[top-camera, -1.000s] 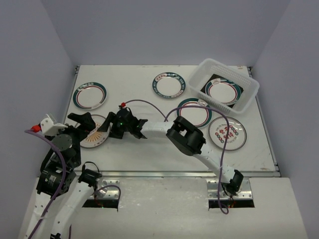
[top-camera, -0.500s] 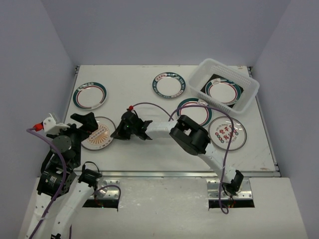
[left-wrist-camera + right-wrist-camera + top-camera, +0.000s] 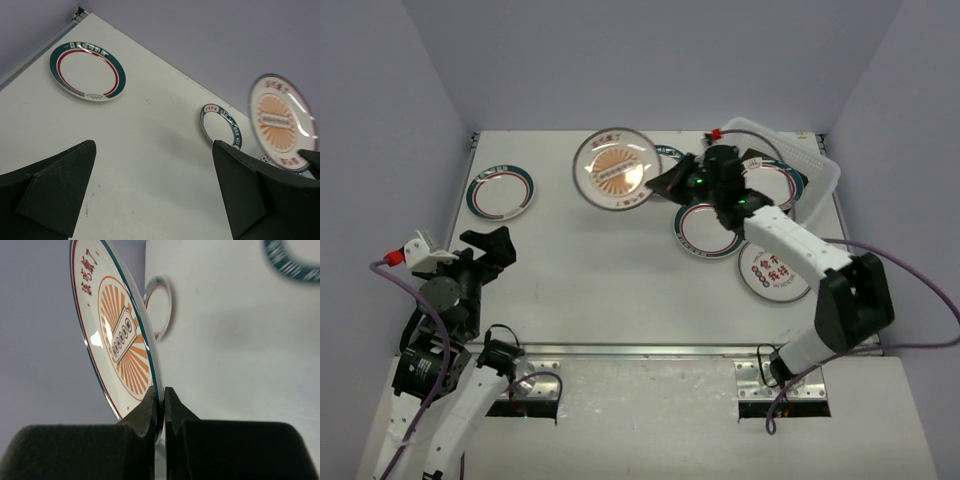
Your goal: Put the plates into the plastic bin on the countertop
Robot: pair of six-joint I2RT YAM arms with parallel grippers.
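Note:
My right gripper [image 3: 665, 180] is shut on the rim of the orange sunburst plate [image 3: 616, 168], holding it tilted above the back middle of the countertop [image 3: 590, 270]. In the right wrist view, the two fingers pinch the plate [image 3: 117, 335] edge-on at the gripper [image 3: 161, 400]. The plastic bin [image 3: 825, 165] stands at the back right, just right of that gripper, with a teal-ringed plate [image 3: 778, 186] inside it. My left gripper [image 3: 485, 250] is open and holds nothing near the front left; in its wrist view the gripper [image 3: 155, 190] frames bare countertop.
A teal-and-red ringed plate [image 3: 500, 192] lies at the left. Another ringed plate [image 3: 708, 228] lies under the right arm, and a red-character plate [image 3: 775, 270] beside it. One more plate [image 3: 670, 156] is partly hidden behind the held one. Purple walls enclose three sides.
The right gripper shut on the sunburst plate at the front left and carried it up and to the back right, near the bin. The left gripper stayed open, hardly moving.

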